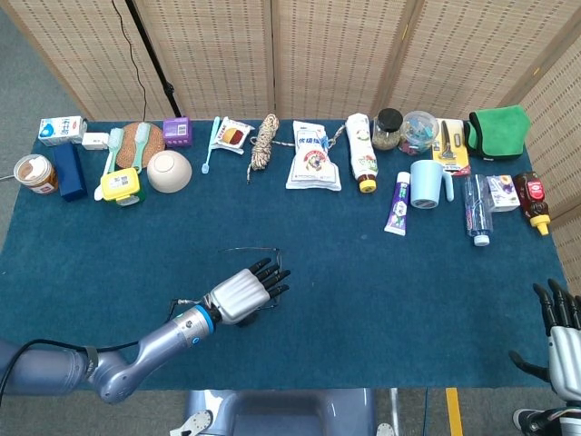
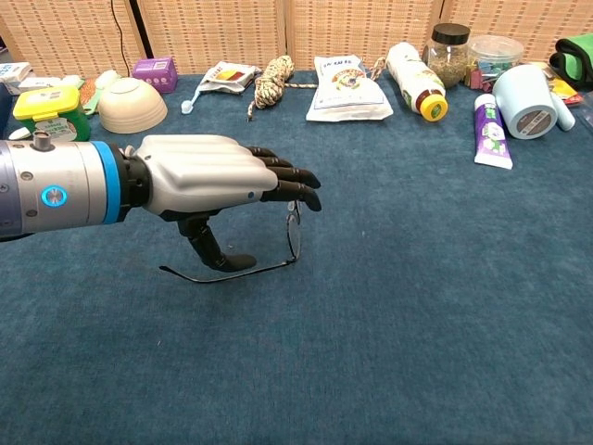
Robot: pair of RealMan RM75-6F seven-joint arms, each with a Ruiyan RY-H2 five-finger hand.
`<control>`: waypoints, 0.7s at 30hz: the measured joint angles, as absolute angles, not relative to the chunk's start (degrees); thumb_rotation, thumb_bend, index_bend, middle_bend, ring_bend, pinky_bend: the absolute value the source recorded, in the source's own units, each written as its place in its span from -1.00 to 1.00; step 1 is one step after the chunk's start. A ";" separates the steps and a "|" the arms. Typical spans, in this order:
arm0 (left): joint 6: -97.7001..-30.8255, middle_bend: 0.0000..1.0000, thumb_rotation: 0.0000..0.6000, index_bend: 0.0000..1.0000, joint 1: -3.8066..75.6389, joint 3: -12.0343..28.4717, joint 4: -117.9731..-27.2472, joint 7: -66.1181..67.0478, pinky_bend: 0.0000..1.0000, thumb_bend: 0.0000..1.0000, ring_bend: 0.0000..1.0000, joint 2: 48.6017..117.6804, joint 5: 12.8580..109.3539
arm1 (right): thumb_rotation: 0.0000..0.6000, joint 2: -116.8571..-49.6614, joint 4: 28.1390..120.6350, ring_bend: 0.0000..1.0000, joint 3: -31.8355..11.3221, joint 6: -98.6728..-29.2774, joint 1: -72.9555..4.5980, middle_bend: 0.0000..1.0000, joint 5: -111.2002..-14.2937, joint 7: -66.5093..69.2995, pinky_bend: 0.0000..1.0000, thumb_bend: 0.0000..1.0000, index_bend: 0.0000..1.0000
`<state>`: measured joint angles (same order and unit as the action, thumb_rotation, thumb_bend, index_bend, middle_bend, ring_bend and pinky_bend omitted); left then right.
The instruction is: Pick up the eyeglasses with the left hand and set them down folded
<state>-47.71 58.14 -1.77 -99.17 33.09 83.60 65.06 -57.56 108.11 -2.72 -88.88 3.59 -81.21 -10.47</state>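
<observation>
The eyeglasses [image 2: 278, 248] are thin, dark wire frames, lying low on the table [image 2: 445, 306] directly under the left hand [image 2: 208, 176]. One lens ring is standing just below the fingertips, and one temple arm is stretching along the cloth toward the left, beneath the thumb. In the head view another thin arm of the eyeglasses [image 1: 252, 252] is showing just beyond the left hand [image 1: 243, 292]. The fingers are extending forward over the frames with the thumb pointing down beside them; whether they are actually gripping the frame, I cannot tell. The right hand [image 1: 563, 341] is hanging at the table's right edge, fingers apart and holding nothing.

The table is covered in dark blue carpet-like cloth, with woven tan screens [image 1: 272, 54] standing behind it.

Along the far edge, a jar [image 1: 388, 129] with a black lid is holding something greenish-brown, a clear round tub [image 1: 419, 129] is holding small colourful items, a light blue mug [image 1: 427, 183] is lying on its side, and a cream bowl [image 1: 169, 171] is sitting upside down. A lidded jar [image 1: 34, 173] of brown contents is standing at the far left.
</observation>
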 measured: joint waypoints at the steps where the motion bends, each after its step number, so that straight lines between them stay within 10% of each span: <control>1: -48.25 -1.00 0.31 -0.84 57.81 -1.68 -98.88 33.26 -1.00 -0.34 -1.00 84.17 64.89 | 1.00 -57.58 107.99 -1.00 -2.69 -88.87 3.62 -1.00 -81.19 -10.29 -1.00 -1.00 -0.95; 21: -53.17 -1.00 0.15 -0.81 56.57 -0.04 -95.15 43.06 -1.00 -0.39 -1.00 91.53 54.60 | 1.00 -57.49 105.71 -1.00 -2.39 -89.13 4.41 -1.00 -81.00 -6.70 -1.00 -1.00 -0.95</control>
